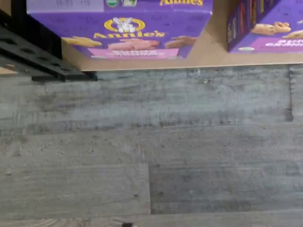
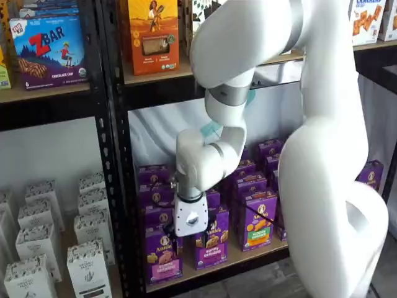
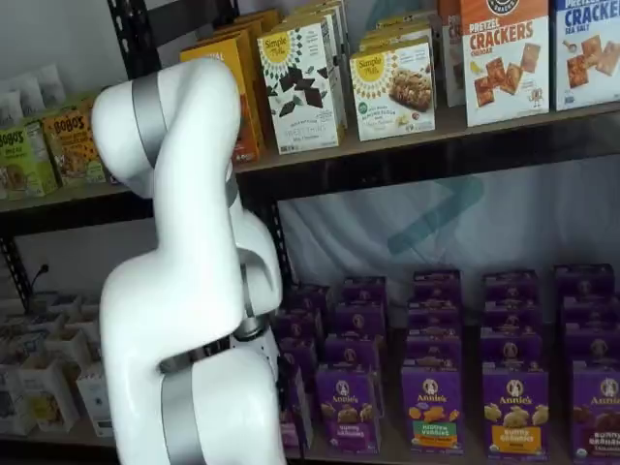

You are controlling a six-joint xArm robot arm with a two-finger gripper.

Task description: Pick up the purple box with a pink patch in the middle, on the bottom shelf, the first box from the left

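Grey plank floor (image 1: 151, 151), purple box (image 1: 125, 33) reading "Annie's" (pink panel), fingers spread wide, unseen.

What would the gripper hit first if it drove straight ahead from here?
Most likely the grey plank floor in front of the bottom shelf. The gripper hangs just before it. Its fingers are hidden, so the exact heading and depth are uncertain.

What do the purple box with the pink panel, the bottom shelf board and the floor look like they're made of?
The purple box: printed paperboard carton, slightly glossy, with crisp folded edges. The bottom shelf: tan board with a plain matte face, probably particleboard or plywood. The floor: grey wood-grain planks with visible seams, likely vinyl or laminate.
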